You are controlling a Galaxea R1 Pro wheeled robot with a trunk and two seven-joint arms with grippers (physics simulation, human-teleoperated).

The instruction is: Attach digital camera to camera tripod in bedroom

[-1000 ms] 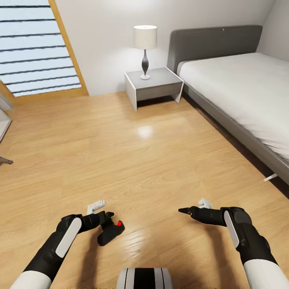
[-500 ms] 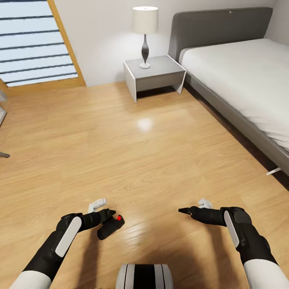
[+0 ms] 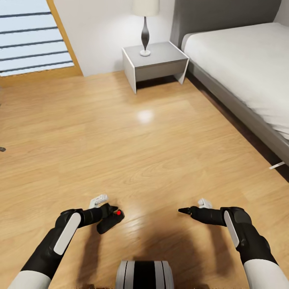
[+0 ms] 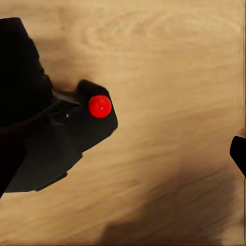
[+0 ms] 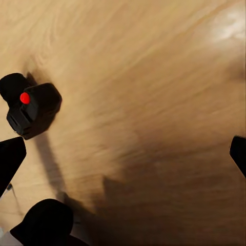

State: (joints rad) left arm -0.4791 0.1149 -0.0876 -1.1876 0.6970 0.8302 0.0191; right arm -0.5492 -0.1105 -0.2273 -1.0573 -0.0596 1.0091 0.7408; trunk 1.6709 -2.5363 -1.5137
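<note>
The step in hand looks like reaching: the left tool is open and not yet holding the digital camera, low and left of centre in the head view, lying on the wood floor; the camera's long axis runs from lower left to upper right there, its red dot at the upper-right end. The right tool holds nothing, and whether its tips meet I cannot tell. A bed fills the upper right, a nightstand beside it; next, I judge, the robot must grasp the camera.
</note>
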